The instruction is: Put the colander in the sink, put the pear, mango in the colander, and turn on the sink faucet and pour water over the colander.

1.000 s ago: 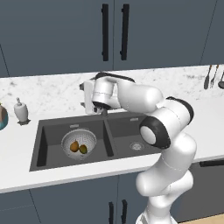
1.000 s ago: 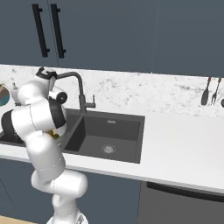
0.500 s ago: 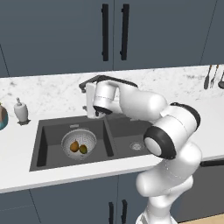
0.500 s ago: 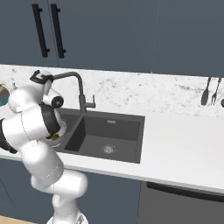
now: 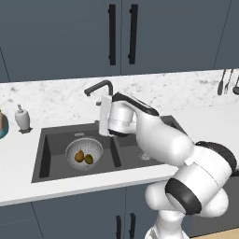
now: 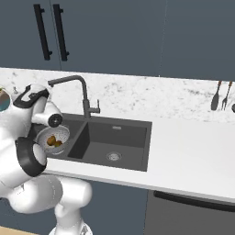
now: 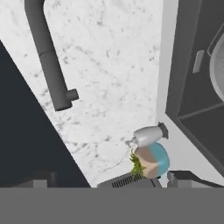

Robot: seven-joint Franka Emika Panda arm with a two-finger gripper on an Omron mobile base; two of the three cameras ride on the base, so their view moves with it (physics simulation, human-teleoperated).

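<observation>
Dark cabinets [image 5: 60, 37] hung above a speckled white counter [image 6: 183, 142], and the sink [image 5: 51, 158] sat sunk into it. Inside the sink's left basin rested the colander [image 5: 84, 152], two small brownish fruits [image 5: 83, 157] lying in its bowl. Behind the sink's middle divider rose the faucet [image 6: 75, 89], its hooked spout reaching over the left basin. Up by the faucet hovered the gripper [image 5: 103, 116], jaws spread wide and holding nothing. Left of the sink stood a soap bottle [image 5: 22, 117].

Perforated metal colander [image 5: 84, 152], matt sink [image 5: 56, 161]
</observation>
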